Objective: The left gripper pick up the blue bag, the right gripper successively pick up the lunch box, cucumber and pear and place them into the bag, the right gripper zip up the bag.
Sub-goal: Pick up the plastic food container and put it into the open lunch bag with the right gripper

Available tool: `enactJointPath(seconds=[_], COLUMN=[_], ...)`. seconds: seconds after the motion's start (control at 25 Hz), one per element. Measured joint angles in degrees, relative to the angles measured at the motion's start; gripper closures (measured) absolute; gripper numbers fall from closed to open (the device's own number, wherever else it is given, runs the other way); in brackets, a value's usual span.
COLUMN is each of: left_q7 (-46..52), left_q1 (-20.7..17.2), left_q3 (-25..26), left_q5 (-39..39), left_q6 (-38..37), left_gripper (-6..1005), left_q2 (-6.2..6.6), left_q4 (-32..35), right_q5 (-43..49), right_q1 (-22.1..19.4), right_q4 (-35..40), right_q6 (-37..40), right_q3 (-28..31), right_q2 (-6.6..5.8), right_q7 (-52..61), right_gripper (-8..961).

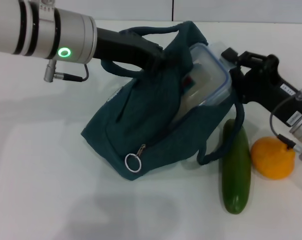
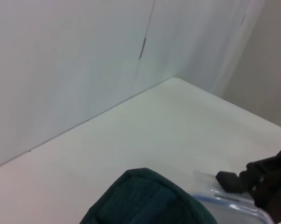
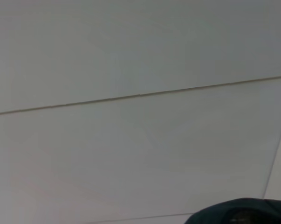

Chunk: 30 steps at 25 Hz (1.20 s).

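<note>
Fingers of the right gripper [image 1: 230,62] pinch the clear blue-rimmed lunch box [image 1: 207,75] half inside the teal fabric blue bag [image 1: 151,125]; left gripper [image 1: 158,56] clamps its rim.

Left arm [image 1: 55,32]: silver cylinder cuff, black bands, glowing green ring, small plug with black cable loop, black forearm. Right arm [image 1: 271,87]: black body, small white label, silver cuff, grey cable loop.

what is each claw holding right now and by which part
The left claw grips the blue bag at its top edge by the handles, holding it open. The right claw holds the lunch box by its outer end, half inside the bag.
</note>
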<state>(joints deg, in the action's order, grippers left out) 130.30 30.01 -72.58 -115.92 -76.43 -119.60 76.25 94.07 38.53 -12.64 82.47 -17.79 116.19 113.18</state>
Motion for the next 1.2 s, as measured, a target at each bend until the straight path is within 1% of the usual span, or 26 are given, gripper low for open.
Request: enactJointPath(seconds=[0.12,0.32,0.48,0.6,0.64,0.8,1.0,1.2], left_q7=[-0.07,0.33,0.74,0.86,0.92,1.11,1.36,1.08], left_q1=[-0.03,-0.03,-0.13,-0.04,0.0,0.14,2.04,3.48], left_q3=[-0.08,0.14,2.98,4.92,5.12,5.19,5.06,5.54], left_q5=[0.03,1.21,4.57,6.41,6.75,7.6,8.04,9.45], left_q6=[0.01,-0.67,-4.31,-6.63,-6.95,-7.45,-9.35,-9.54], left_gripper=[940,940,940,940,940,940,940,940], left_q2=[-0.01,0.03,0.21,0.23,0.24,0.31,0.23,0.44], left_q4=[-0.05,-0.13,-0.46,-1.6,-2.02,-3.06,-5.46,-8.35], right_q5=[0.07,3.52,4.55,4.19,4.32,4.54,8.93,11.95], right_q1=[-0.01,0.26,-0.24,-1.31,-1.49,-0.97,-0.23,0.63], right_q4=[-1.2,-1.02,0.95,2.73,3.05,3.17,3.71,4.2], right_q6=[-0.47,-1.53,-1.52,0.55,2.35,5.16,3.55,2.76], right_q3=[-0.03,0.03,0.57,4.09,5.45,5.6,4.6,4.6], right_q2=[0.0,0.0,-0.01,-0.01,-0.01,0.0,0.0,-0.01], right_q7=[-3.47,-4.11,-3.88,-3.97,-4.13,-4.29,-4.95,-5.63], right_gripper=[845,841,837,835,834,830,826,821])
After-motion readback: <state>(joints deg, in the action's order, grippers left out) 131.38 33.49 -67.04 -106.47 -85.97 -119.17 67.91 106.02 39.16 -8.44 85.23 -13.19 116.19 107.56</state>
